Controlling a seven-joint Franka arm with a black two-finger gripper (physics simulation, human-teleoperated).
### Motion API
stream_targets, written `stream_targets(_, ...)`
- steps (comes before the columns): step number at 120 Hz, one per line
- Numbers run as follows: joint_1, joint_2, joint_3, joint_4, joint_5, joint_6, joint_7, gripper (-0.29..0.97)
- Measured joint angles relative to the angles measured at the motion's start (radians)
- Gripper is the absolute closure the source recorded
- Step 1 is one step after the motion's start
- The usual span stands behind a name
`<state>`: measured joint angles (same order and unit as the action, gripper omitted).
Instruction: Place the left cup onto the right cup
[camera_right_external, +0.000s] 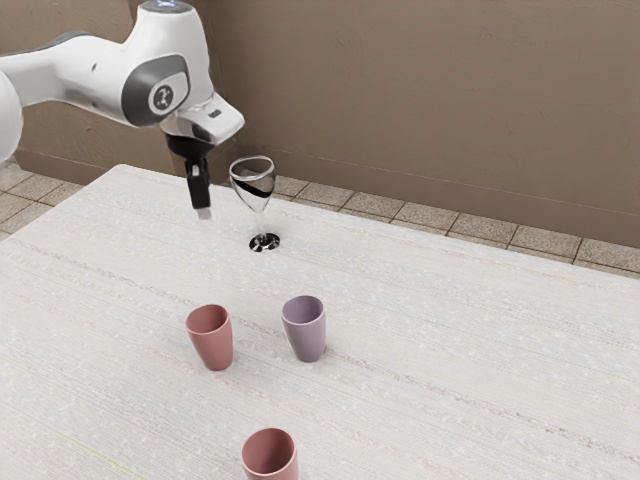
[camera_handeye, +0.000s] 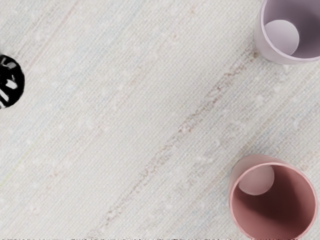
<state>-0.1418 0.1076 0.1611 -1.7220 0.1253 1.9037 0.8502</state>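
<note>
On the counter (camera_right_external: 480, 330) the pink cup (camera_right_external: 210, 337) stands upright left of the purple cup (camera_right_external: 304, 328), ready for stacking; whether the tool (camera_right_external: 203, 210) is spread, I cannot tell.

pink cup (camera_right_external: 209, 337), lilac cup (camera_right_external: 303, 328), blk-streaked glass (camera_right_external: 252, 181), wht table (camera_right_external: 480, 330)

Table top (camera_right_external: 480, 330): pale whitewashed wood look, matt, fine grain lines, slightly rough.
Pink cup (camera_right_external: 210, 337), lilac cup (camera_right_external: 304, 328), second pink cup (camera_right_external: 270, 455): smooth, matt, plastic-like, no highlights.
Wine glass (camera_right_external: 254, 190): clear glass, glossy, dark reflections in bowl and foot.
Arm (camera_right_external: 110, 75): smooth white shell, slight sheen, grey joint cap.
Gripper (camera_right_external: 203, 212): black, matt.
Floor tiles (camera_right_external: 520, 235): dull stone.
Wall (camera_right_external: 450, 90): flat brown, matt.
</note>
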Motion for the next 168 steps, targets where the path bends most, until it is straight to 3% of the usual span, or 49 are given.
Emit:
stream_targets(16, 0.011, 0.007, 0.002, -0.039, -0.029, 0.017, 0.004, 0.00)
stream_targets(49, 0.030, 0.022, 0.000, -0.277, -0.053, 0.143, -0.012, 0.00)
stream_targets(82, 0.039, 0.092, -0.001, -0.328, -0.038, 0.245, -0.032, 0.01)
stream_targets(107, 0.037, 0.101, -0.007, -0.331, -0.022, 0.278, -0.055, 0.45)
stream_targets(120, 0.037, 0.099, -0.014, -0.347, -0.042, 0.282, -0.072, 0.61)
stream_targets(140, 0.036, 0.095, -0.015, -0.364, -0.067, 0.287, -0.096, 0.72)
stream_targets(168, 0.032, 0.075, -0.018, -0.365, -0.064, 0.286, -0.128, 0.77)
